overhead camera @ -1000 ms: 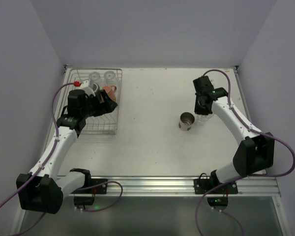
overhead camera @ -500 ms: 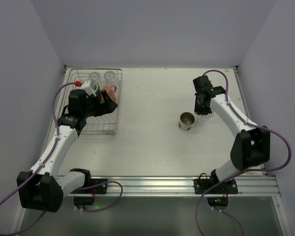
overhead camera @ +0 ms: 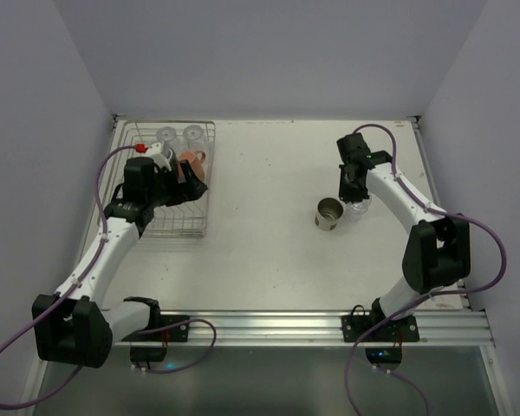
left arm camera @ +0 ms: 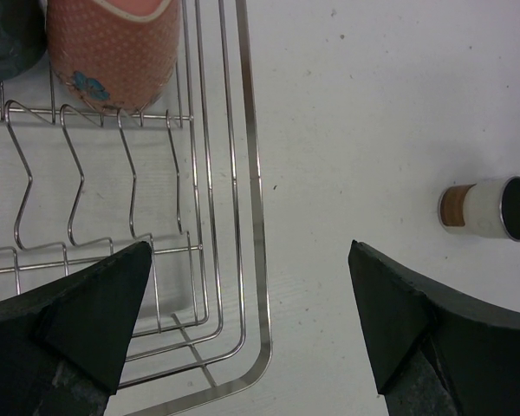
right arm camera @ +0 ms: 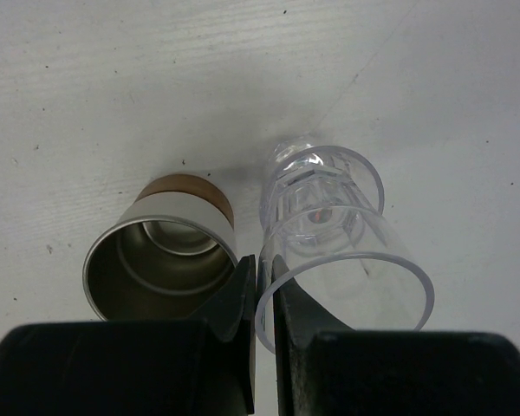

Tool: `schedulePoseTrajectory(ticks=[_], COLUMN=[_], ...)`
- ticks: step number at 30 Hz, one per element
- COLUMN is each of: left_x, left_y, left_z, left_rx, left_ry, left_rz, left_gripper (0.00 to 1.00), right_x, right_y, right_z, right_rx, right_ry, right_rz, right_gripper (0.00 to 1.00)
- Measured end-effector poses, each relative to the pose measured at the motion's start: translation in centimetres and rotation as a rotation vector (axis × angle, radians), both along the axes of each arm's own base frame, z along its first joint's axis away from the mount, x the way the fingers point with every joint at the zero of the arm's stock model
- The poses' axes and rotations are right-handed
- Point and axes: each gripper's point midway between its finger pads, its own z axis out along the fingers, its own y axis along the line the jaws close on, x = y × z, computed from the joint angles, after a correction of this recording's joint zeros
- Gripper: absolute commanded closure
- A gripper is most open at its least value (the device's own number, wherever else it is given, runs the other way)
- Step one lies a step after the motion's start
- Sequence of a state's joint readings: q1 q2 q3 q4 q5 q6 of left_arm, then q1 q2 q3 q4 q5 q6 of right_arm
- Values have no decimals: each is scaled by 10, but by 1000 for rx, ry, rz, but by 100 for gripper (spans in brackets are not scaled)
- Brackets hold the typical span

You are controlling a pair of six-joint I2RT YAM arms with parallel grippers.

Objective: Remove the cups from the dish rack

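Pinching the rim of a clear glass (right arm camera: 329,217) in the right gripper (right arm camera: 258,269), beside the metal cup (right arm camera: 160,260) near the table's (overhead camera: 260,260) right edge. Holding the left gripper (left arm camera: 250,251) wide over the dish rack (left arm camera: 251,173), far-left corner.

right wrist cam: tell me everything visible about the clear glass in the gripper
The clear colourless glass has a round open rim and a faceted base, and looks empty. It is upright, mouth up, over the white table, right beside the tan metal cup. The right gripper is shut on its rim wall, one finger inside and one outside. Whether its base rests on the table is unclear.
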State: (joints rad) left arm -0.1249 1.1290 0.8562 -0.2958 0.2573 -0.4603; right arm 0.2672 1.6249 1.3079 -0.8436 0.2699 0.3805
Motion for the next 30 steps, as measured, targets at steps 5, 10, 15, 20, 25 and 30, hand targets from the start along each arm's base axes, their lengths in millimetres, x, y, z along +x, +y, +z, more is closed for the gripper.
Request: schedulePoseTrajectory(ticks=[5,10,15,20,25,30], left_x=[3,17,29,39,48,69], left_y=[7,15,23,30,40,48], left_z=[-8,4,16,10,-2,-5], left_rx=[37,80,117,159,222,287], left_ry=[36,31,28,68,124,165], left_rz=[26,61,103,135,163,185], left_gripper=[0,0,0,0,0,0], right_x=[1,3,7,11,12,10], right_y=[0,0,-1,-1,-1,3], right_z=[-2,-2,-5,-5,-4,5], right_rx=[0,6,22,31,32,59], right_ry=[2,0,-4,-16,-21,-41], right_rz=[0,-4,-9,-11,-9,2], right_gripper=[94,85,80,74,56,34])
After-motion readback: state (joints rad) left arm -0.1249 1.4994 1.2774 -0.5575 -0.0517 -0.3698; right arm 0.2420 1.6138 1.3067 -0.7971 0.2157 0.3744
